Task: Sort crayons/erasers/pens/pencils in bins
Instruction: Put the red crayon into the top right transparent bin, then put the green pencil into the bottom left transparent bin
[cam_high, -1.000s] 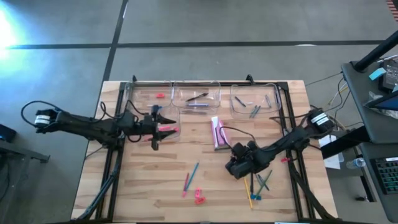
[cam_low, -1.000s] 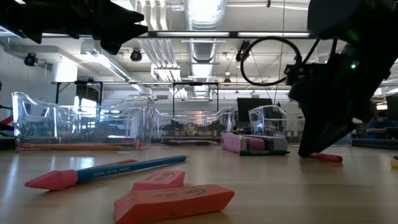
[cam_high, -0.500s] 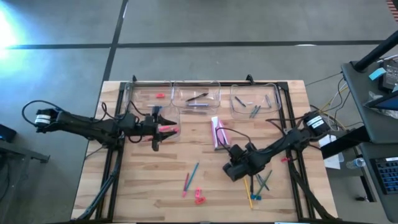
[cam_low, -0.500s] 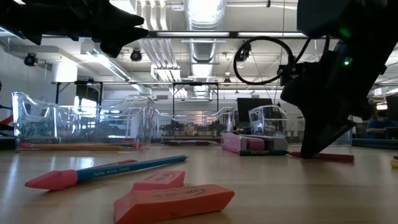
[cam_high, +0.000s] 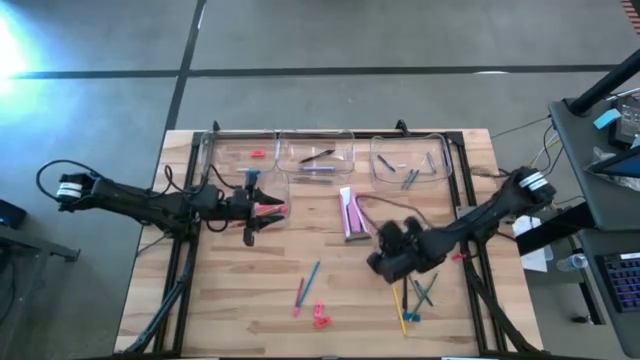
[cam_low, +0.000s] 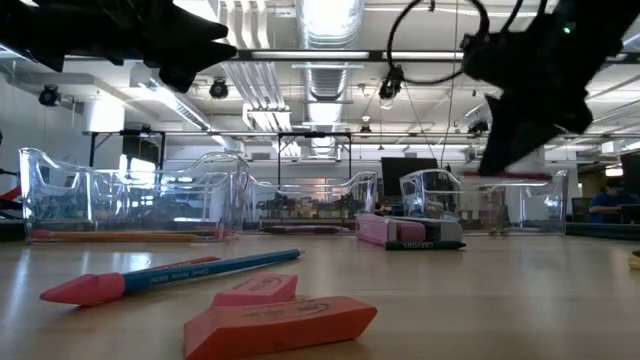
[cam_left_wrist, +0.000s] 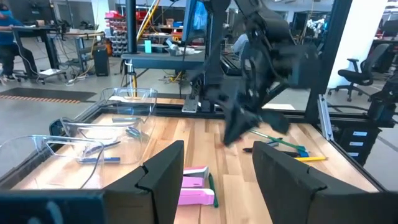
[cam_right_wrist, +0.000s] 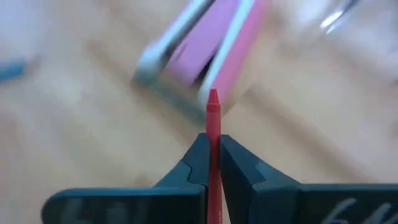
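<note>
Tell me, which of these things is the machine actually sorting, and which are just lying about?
Job:
- thin red crayon in the right claw
- clear plastic bins
- stubby pink erasers
- loose coloured pencils

Lying about:
- flat pink box
- black table frame

Pretty standard open workshop space here: grey concrete floor (cam_high: 330, 40) with dark seam lines, exposed silver ductwork (cam_low: 325, 75) and bright strip lights (cam_low: 300, 55) overhead, a black office chair (cam_left_wrist: 367, 59) off to one side, cluttered workbenches (cam_left_wrist: 46, 37) further back.
</note>
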